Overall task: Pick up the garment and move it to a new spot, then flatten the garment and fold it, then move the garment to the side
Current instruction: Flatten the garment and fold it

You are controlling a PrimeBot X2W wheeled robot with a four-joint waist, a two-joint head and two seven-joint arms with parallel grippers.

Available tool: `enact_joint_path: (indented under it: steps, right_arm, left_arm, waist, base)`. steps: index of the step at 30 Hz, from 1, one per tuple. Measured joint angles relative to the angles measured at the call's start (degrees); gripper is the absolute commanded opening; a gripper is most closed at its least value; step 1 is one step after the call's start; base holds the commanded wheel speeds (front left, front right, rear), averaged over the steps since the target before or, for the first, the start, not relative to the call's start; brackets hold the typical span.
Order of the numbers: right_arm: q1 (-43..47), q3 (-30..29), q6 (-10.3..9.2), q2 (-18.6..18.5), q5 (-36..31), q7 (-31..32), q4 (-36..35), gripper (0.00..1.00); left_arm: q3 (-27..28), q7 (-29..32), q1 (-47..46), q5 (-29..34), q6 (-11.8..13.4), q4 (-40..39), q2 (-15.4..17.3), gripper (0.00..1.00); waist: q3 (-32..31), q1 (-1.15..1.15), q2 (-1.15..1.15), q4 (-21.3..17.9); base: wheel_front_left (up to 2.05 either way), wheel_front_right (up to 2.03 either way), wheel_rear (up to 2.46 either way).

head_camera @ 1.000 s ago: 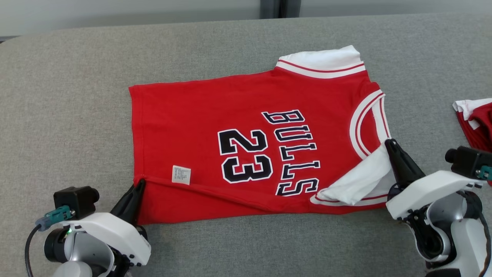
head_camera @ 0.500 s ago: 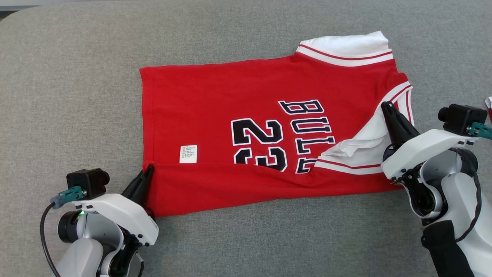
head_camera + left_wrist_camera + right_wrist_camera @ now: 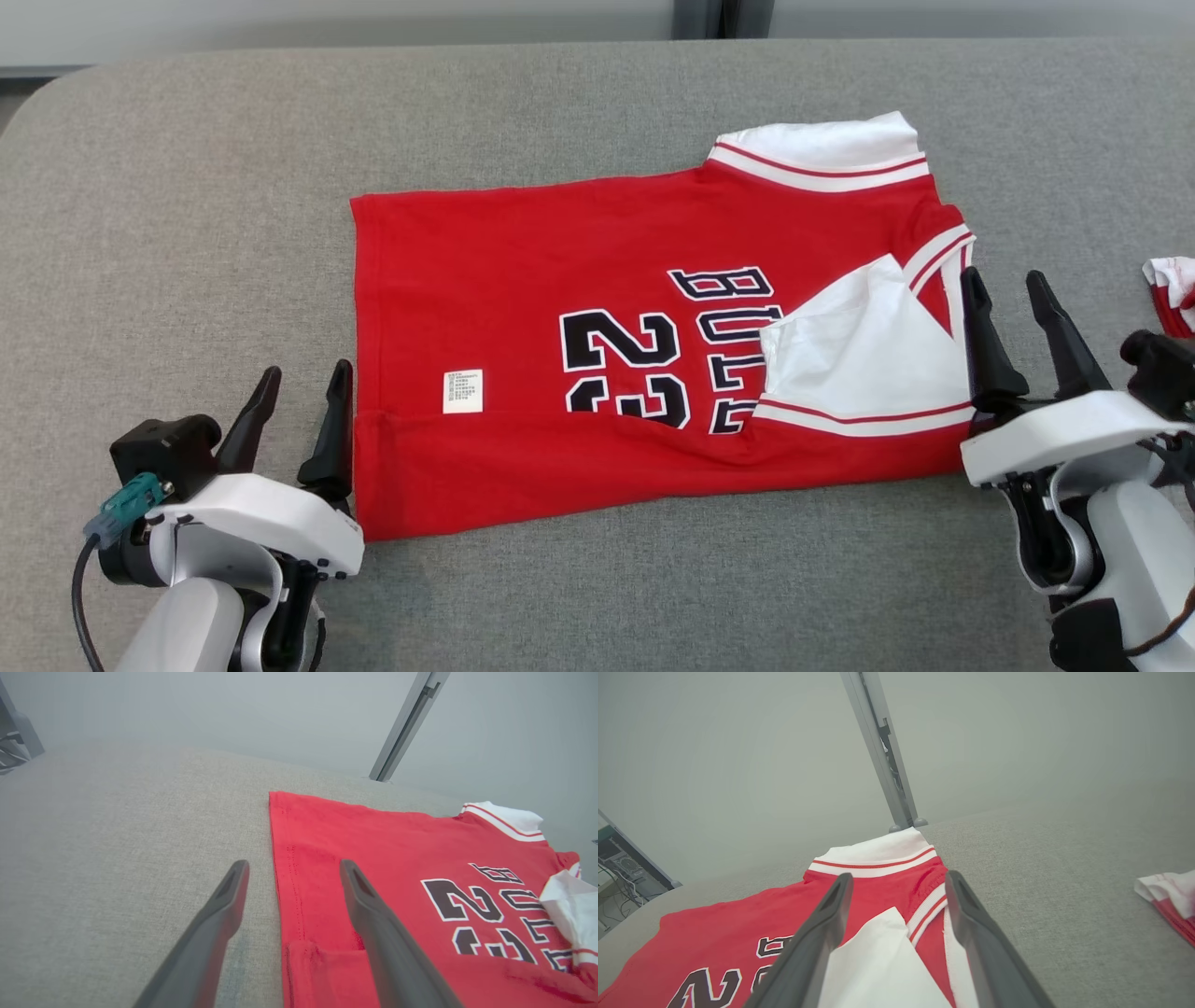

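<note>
1. A red jersey (image 3: pixel 560 280) lies flat near the middle of the grey fabric-covered table (image 3: pixel 187 233), with its hem toward the table's left edge and its shoulders toward the right edge.
2. The jersey's near long side is folded up over itself and covers part of the "23" and the lettering. A white sleeve (image 3: pixel 868 345) is flapped over the print, and a small white tag (image 3: pixel 463 392) shows near the fold.
3. The left gripper (image 3: pixel 307 369) sits at the jersey's near-left corner, fingers spread wide and holding nothing. In the left wrist view one finger is over the hem and the other over bare table.
4. The right gripper (image 3: pixel 1003 274) is just beside the jersey's shoulder end, also spread wide and empty.
5. Another red-and-white garment (image 3: pixel 1172 289) is bunched at the table's right edge, well apart from the jersey.
</note>
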Motion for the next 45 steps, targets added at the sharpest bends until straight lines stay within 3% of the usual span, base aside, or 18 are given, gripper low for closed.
enact_joint_path:
  steps: [10, 21, 39, 45]
  right_arm:
    - [11.97, -6.57, 0.00, 3.14, -11.02, -2.49, -7.27, 1.00]
    - [22.89, -10.17, 0.00, 6.62, -15.73, -1.02, -12.96, 1.00]
    - [24.52, -10.88, 0.00, 7.33, -18.28, 4.17, -16.63, 1.00]
    - [22.63, -10.36, 0.00, 5.79, -18.82, 6.56, -15.18, 1.00]
  left_arm:
    - [-0.13, -6.03, 2.86, 4.55, 2.82, 1.12, 0.98, 1.00]
    - [-0.23, -6.25, 10.28, 4.58, 5.26, 0.47, 1.47, 1.00]
    - [-2.92, -2.98, 9.94, 5.41, 5.81, -2.46, 2.15, 1.00]
    - [-6.21, 0.41, 7.42, 5.68, 4.45, -2.60, 1.02, 1.00]
  waist:
    - [-4.87, 0.00, 0.00, -1.22]
    - [-9.34, 0.00, 0.00, -2.79]
    - [-9.03, 0.00, 0.00, -1.04]
    - [-6.60, 0.00, 0.00, -0.06]
  base:
    - [0.00, 0.00, 0.00]
    - [0.00, 0.00, 0.00]
    - [0.00, 0.00, 0.00]
    - [0.00, 0.00, 0.00]
